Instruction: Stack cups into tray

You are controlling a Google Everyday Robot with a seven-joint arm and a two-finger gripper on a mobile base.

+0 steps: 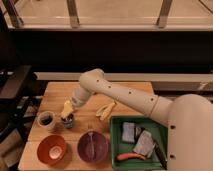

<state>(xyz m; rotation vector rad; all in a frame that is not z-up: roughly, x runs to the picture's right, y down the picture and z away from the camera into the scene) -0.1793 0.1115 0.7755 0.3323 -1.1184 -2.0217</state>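
A small dark cup (pixel 68 121) stands on the wooden table (pixel 125 92), left of centre. My gripper (pixel 67 112), with yellowish tips, hangs right over this cup's rim, and the arm reaches in from the right. A slightly larger, paler cup (pixel 46 120) with a dark inside stands just left of it, apart from the gripper. The green tray (pixel 117 131) lies at the front right and holds grey cloths (pixel 141 140) and an orange stick-like thing (pixel 130 157).
An orange bowl (pixel 51 149) and a purple bowl (pixel 93 146) sit along the front edge, below the cups. A yellow banana-like thing (pixel 105 109) lies mid-table. A dark chair (pixel 15 87) stands off the table's left side.
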